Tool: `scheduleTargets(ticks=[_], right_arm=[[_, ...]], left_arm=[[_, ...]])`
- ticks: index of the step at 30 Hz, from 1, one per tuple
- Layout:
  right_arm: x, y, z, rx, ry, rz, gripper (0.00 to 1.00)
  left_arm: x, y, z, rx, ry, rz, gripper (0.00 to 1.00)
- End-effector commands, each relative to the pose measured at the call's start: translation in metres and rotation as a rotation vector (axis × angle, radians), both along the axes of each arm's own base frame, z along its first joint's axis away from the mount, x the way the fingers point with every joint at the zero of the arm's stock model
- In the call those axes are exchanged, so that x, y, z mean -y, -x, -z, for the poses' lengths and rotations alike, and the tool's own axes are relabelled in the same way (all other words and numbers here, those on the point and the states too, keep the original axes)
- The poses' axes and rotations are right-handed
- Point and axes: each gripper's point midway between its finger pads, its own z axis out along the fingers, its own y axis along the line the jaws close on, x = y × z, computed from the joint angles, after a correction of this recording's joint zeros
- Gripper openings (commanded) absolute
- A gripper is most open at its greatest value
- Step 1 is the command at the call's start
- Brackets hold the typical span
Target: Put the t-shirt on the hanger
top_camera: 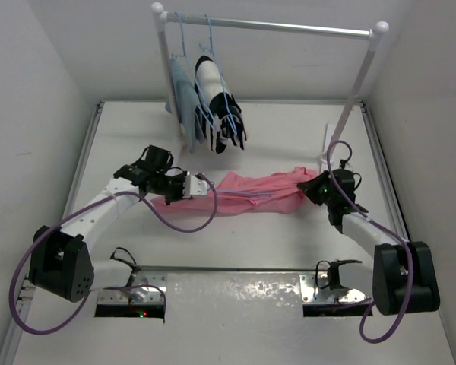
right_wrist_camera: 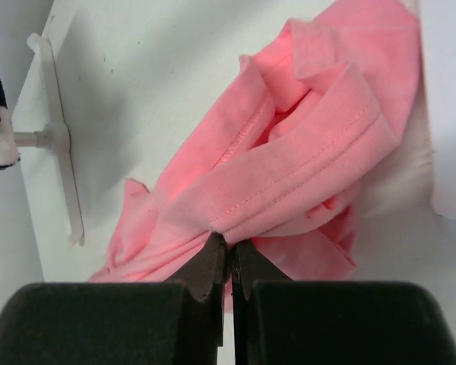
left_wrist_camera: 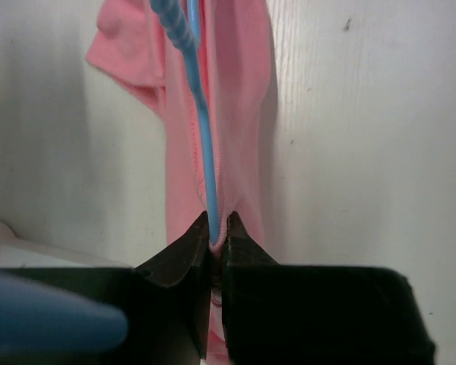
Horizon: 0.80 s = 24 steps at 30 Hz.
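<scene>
The salmon-pink t-shirt [top_camera: 251, 196] lies bunched in a long strip on the white table, stretched between my two grippers. My left gripper [top_camera: 200, 185] is shut on its left end; in the left wrist view the jaws [left_wrist_camera: 217, 232] pinch a pink hem [left_wrist_camera: 243, 152] together with the thin light-blue hanger rod [left_wrist_camera: 205, 152], which runs along the fabric. My right gripper [top_camera: 310, 188] is shut on the shirt's right end; in the right wrist view the fingertips [right_wrist_camera: 232, 247] clamp a folded hem of the t-shirt [right_wrist_camera: 304, 167]. Much of the hanger shows on top of the fabric.
A white clothes rack with a metal rail [top_camera: 289, 27] stands at the back. A pale blue-grey garment [top_camera: 184, 103] and a black-and-white patterned garment [top_camera: 222, 114] hang from it on blue hangers. The rack's white foot [right_wrist_camera: 57, 137] lies behind the shirt's right end.
</scene>
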Motion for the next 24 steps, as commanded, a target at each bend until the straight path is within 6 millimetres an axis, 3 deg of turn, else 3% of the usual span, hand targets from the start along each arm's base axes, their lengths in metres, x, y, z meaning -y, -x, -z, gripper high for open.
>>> scheduleTargets(ticks=[1, 3, 4, 6, 10, 13, 14, 15, 16, 18, 19, 23, 24], right_arm=[[0.016, -0.004, -0.011, 0.033, 0.045, 0.009, 0.00], [0.018, -0.002, -0.014, 0.032, 0.073, -0.009, 0.00], [0.027, -0.003, -0.014, 0.030, 0.086, 0.014, 0.00], [0.029, -0.004, -0.014, 0.024, 0.127, -0.019, 0.00], [0.014, -0.003, -0.015, 0.028, 0.220, -0.225, 0.00], [-0.004, 0.001, -0.020, 0.071, 0.249, -0.428, 0.01], [-0.010, -0.002, -0.031, 0.101, 0.276, -0.513, 0.07], [-0.009, 0.008, -0.022, 0.026, 0.280, -0.547, 0.17], [-0.007, 0.008, -0.024, 0.022, 0.303, -0.564, 0.40], [-0.004, 0.004, -0.036, 0.046, 0.352, -0.596, 0.54], [-0.004, -0.001, -0.046, 0.079, 0.373, -0.597, 0.67], [-0.021, -0.003, -0.069, 0.178, 0.293, -0.636, 0.92], [-0.024, -0.005, -0.073, 0.212, 0.294, -0.642, 0.92]], left_arm=[[-0.023, -0.020, 0.020, 0.093, -0.157, -0.047, 0.00], [-0.028, -0.027, 0.026, 0.098, -0.181, -0.086, 0.00], [-0.029, -0.028, 0.027, 0.098, -0.181, -0.101, 0.00], [-0.020, -0.031, 0.017, 0.106, -0.133, -0.100, 0.00], [0.006, -0.014, -0.007, 0.087, -0.023, 0.000, 0.00], [0.012, -0.003, -0.008, 0.113, -0.027, 0.103, 0.00], [0.013, 0.000, -0.008, 0.109, -0.022, 0.119, 0.00], [0.014, 0.001, -0.009, 0.102, -0.019, 0.126, 0.00], [0.014, 0.004, -0.008, 0.090, -0.021, 0.139, 0.00], [0.018, 0.005, -0.012, 0.088, 0.001, 0.152, 0.00], [0.021, 0.002, -0.017, 0.090, 0.019, 0.137, 0.00], [0.029, -0.024, -0.030, 0.078, 0.087, -0.037, 0.00], [0.031, -0.041, -0.034, 0.105, 0.105, -0.094, 0.00]])
